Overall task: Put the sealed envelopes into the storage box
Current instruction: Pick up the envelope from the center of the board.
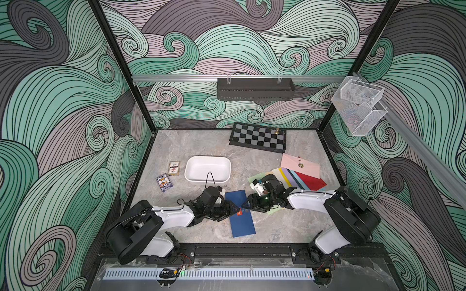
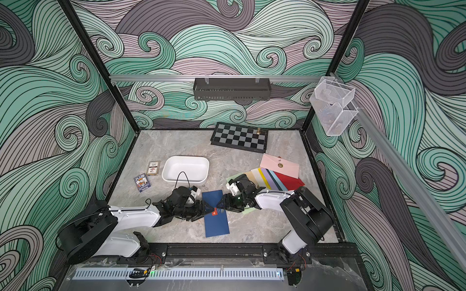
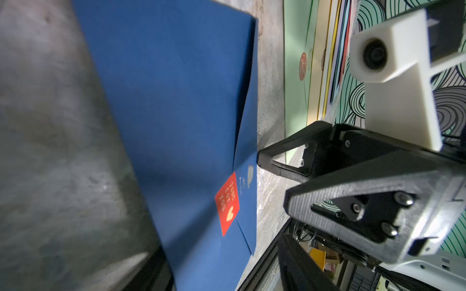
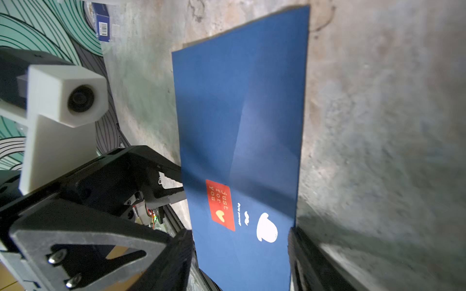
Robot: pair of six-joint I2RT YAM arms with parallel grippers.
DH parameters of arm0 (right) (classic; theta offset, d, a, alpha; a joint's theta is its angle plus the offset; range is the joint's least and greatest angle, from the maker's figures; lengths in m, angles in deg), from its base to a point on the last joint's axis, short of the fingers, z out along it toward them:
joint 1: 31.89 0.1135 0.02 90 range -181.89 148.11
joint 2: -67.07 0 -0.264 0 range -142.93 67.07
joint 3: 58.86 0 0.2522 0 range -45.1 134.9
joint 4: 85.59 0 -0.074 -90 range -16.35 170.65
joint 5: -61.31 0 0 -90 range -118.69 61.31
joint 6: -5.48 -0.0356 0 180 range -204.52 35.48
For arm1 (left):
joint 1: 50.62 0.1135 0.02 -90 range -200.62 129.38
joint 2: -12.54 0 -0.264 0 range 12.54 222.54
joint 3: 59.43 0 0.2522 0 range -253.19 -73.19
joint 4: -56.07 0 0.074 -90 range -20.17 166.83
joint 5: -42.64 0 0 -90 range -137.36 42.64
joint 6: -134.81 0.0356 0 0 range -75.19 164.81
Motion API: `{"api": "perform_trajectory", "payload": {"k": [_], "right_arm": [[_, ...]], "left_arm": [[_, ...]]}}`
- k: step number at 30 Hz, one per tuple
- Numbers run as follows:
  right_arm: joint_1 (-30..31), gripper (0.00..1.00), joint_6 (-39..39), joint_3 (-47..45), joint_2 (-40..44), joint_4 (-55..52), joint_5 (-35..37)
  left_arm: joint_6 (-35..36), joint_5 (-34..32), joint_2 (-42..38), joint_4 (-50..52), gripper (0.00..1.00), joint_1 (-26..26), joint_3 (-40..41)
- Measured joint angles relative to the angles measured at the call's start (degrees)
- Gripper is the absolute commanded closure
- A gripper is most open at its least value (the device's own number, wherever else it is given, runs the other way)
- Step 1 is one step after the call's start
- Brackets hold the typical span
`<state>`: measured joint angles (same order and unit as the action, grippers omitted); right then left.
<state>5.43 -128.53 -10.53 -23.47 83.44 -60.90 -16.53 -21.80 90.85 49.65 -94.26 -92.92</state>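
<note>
The blue envelope [image 1: 242, 223] lies on the counter [image 1: 290, 226], near the white box [image 1: 207, 158] but not in it. The left pincer [image 1: 233, 208] and right pincer [image 1: 247, 204] sit at its sides, both with jaws apart.

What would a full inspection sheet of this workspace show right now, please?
Surface: grey marbled tabletop.
Job's things: white storage box empty; navy envelope lies between the arms; fanned envelopes and pink envelope on the right arm's side.
Clutter: tan playing-card pack, blue playing-card pack, chessboard with one gold piece.
Grippers: left pincer and right pincer open, at the navy envelope's opposite edges.
Cables: black cable loop above left wrist.
Surroundings: wave-patterned walls, black wall tray, wire-mesh bins.
</note>
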Motion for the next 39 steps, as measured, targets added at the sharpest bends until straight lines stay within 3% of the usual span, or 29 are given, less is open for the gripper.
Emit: {"api": "perform_trajectory", "payload": {"k": [4,6,11,16,19,24,31,39], "right_arm": [[0.0,0.35,-0.6,0.0,-0.4,1.2,-0.9],[0.0,0.35,-0.5,0.0,-0.4,1.2,-0.9],[0.0,0.35,-0.5,-0.4,-0.4,2.0,-1.2],[-0.9,0.28,1.6,-1.0,4.7,-1.0,-1.1],[-3.0,0.24,4.2,-1.0,12.3,-2.4,-1.0],[-4.3,0.26,7.9,-1.0,23.7,-1.4,-3.9],[-4.2,0.37,4.9,-0.9,29.9,5.1,-12.7],[-3.1,0.72,-2.3,-0.5,30.9,12.2,-19.4]], "left_arm": [[0.5,0.2,-0.2,-0.1,0.45,0.0,0.0],[1.0,0.1,-1.0,0.3,0.54,0.0,0.0],[2.7,-0.5,-3.5,2.9,0.99,0.0,-0.8],[5.9,-0.9,-8.7,10.3,1.0,0.0,-4.8],[8.7,-0.9,-16.1,15.4,1.0,0.1,-7.6],[12.5,0.2,-29.9,20.6,1.0,0.5,-11.4],[13.1,1.8,-38.4,21.8,1.0,0.5,-12.3],[11.8,3.4,-37.5,21.5,1.0,0.6,-12.3]]}}
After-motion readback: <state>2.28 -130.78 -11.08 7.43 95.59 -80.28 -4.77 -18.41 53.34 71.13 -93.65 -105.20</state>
